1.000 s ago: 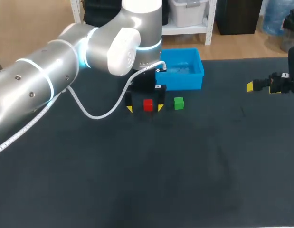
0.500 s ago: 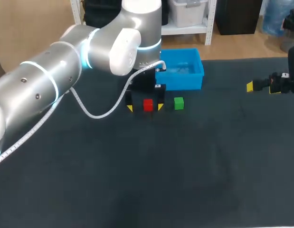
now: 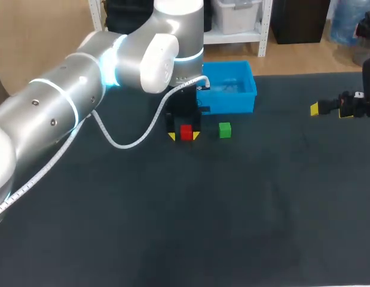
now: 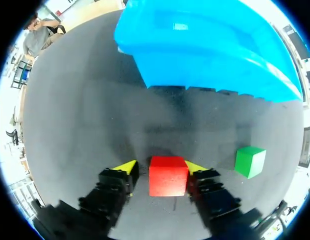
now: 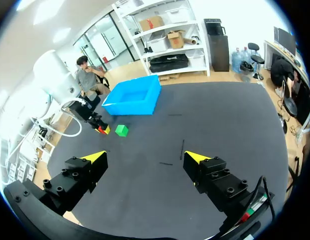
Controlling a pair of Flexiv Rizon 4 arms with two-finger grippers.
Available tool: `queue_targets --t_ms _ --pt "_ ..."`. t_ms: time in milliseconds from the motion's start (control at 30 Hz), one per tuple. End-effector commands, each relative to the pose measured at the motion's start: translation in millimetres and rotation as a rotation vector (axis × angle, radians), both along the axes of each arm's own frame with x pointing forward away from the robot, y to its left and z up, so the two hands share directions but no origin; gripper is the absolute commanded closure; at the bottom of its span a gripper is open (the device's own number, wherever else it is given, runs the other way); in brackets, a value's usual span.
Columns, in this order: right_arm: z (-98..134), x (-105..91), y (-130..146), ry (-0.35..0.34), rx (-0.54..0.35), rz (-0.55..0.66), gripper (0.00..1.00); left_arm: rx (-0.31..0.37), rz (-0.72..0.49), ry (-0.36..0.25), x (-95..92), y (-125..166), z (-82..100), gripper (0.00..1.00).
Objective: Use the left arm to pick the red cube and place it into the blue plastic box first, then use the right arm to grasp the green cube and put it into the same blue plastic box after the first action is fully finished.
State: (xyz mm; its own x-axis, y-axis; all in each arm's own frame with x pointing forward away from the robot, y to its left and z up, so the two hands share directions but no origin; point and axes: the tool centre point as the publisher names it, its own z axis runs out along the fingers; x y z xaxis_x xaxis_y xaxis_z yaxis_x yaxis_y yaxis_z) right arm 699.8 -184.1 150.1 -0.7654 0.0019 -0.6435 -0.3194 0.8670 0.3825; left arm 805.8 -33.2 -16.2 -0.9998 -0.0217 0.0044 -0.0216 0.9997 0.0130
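The red cube (image 3: 186,132) rests on the dark table just in front of the blue plastic box (image 3: 232,100). My left gripper (image 3: 183,136) is down at the table and straddles it. In the left wrist view the red cube (image 4: 168,176) lies between the fingers of the left gripper (image 4: 160,167): one finger is against it, and a thin gap shows at the other. The green cube (image 3: 225,130) (image 4: 250,161) sits a little to the right, apart from both. My right gripper (image 3: 331,109) (image 5: 145,157) hovers wide open and empty far to the right.
The blue box (image 4: 205,70) stands directly ahead of the left gripper, with nothing showing inside it. My left arm's white cable (image 3: 122,142) loops down to the mat left of the cubes. Bare dark mat (image 3: 244,209) fills the near half of the table.
The left gripper's fingers have drawn in from wide open to close around the red cube. Both cubes and the right arm have stayed put.
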Motion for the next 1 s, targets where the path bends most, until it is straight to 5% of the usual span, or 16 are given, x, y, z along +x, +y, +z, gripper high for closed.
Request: queue_targets --t_ms 33,233,1000 --pt "-0.3 0.2 -0.3 0.0 0.0 0.001 0.0 0.005 -0.002 0.014 4.4 -1.1 -6.5 1.0" --pt "-0.3 0.2 -0.3 0.0 0.0 0.001 0.0 0.01 -0.007 0.013 2.8 -1.0 -1.5 1.0" --pt "-0.3 0.2 -0.3 0.0 0.0 0.001 0.0 -0.013 -0.026 -0.064 4.0 -7.0 84.3 1.0"
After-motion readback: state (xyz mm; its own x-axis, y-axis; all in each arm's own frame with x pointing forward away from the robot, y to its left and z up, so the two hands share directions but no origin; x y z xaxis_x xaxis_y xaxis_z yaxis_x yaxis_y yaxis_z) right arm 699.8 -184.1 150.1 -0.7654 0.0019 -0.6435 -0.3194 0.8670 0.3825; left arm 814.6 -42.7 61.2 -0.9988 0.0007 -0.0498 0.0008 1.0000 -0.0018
